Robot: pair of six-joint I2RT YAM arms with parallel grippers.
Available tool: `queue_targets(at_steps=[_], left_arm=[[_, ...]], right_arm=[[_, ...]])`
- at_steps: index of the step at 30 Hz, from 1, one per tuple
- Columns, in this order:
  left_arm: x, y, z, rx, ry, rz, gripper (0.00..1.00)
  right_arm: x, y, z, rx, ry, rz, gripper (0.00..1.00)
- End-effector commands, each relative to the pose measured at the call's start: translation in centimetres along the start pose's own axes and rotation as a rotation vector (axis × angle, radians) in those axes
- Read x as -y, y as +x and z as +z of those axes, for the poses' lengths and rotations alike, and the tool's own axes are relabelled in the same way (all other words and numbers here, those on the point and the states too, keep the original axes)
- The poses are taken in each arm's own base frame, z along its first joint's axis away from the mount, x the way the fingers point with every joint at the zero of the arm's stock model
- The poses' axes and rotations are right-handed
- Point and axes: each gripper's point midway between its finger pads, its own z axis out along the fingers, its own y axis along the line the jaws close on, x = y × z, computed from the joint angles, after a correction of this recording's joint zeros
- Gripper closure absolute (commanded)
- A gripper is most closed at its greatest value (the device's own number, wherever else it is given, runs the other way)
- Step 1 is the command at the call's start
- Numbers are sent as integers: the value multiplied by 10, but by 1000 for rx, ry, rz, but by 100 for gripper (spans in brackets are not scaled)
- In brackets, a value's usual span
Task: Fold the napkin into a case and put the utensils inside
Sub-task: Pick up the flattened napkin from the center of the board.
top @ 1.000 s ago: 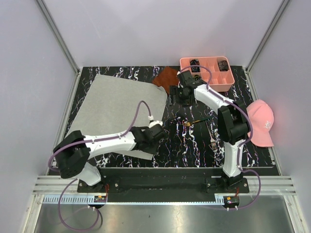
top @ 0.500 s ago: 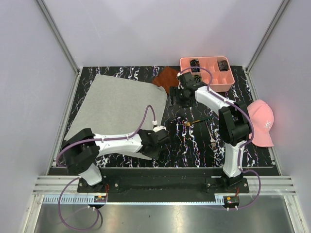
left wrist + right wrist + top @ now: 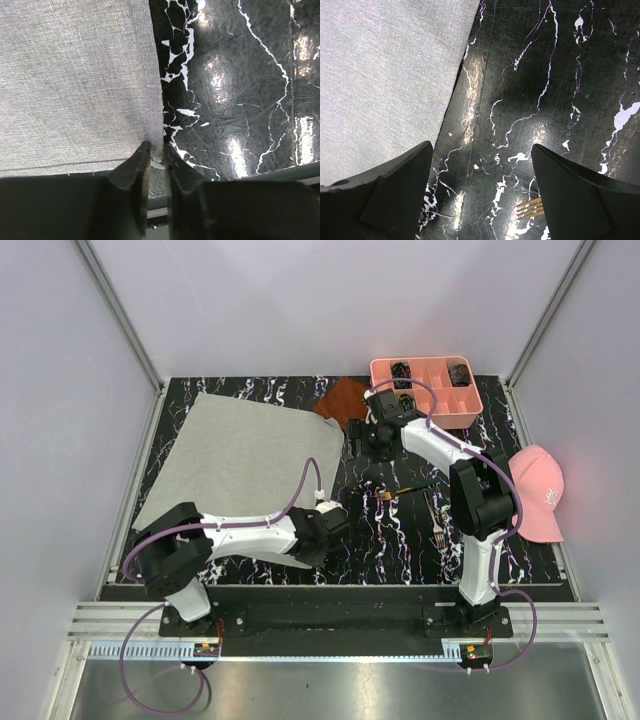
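The light grey napkin [image 3: 240,465] lies flat on the left half of the marble table. My left gripper [image 3: 322,532] sits at its near right corner. In the left wrist view the left gripper [image 3: 156,148] is shut on that corner, with a little napkin [image 3: 75,80] fabric bunched between the fingertips. My right gripper [image 3: 365,435] hovers open by the napkin's far right corner. In the right wrist view the right gripper [image 3: 480,147] holds nothing; bare table and the napkin [image 3: 385,75] edge lie below it. The utensils lie right of centre: a dark gold-ended piece [image 3: 405,490], whose gold tines [image 3: 530,207] show, and a silver fork [image 3: 437,520].
A pink compartment tray [image 3: 470,405] with small dark items stands at the back right. A rust-brown cloth [image 3: 340,398] lies just left of it. A pink cap [image 3: 540,492] rests at the right edge. Frame rails border the table.
My left gripper slid toward the napkin's near right corner and its jaws closed on the fabric. The right gripper barely moved and stayed open.
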Motion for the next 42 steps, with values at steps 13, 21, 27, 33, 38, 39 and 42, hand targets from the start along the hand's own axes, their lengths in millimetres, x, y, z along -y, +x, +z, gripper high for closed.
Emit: queue_targets(at_steps=[13,21,27,33,38,39,42], left_arm=[[0,22,-31,-13,136,-32,100],[-6,37,-40,-22,179,-54,100],[-8,45,-41,-37,194,-65,100],[-8,48,-46,-36,216,-67,100],[-10,53,-49,-36,234,-71,100],[-10,53,-49,-38,236,-70,100],[-10,53,-51,-37,244,-66,100]], right_arm=[[-20,-44,33,59,-63,25,9],[-25,-69,57,95,-86,-6,13],[-15,-69,73,83,-77,35,19],[-4,-71,86,80,-60,70,30],[0,-75,87,92,-53,74,34],[0,-77,87,98,-55,75,35],[-3,-80,87,101,-73,72,43]])
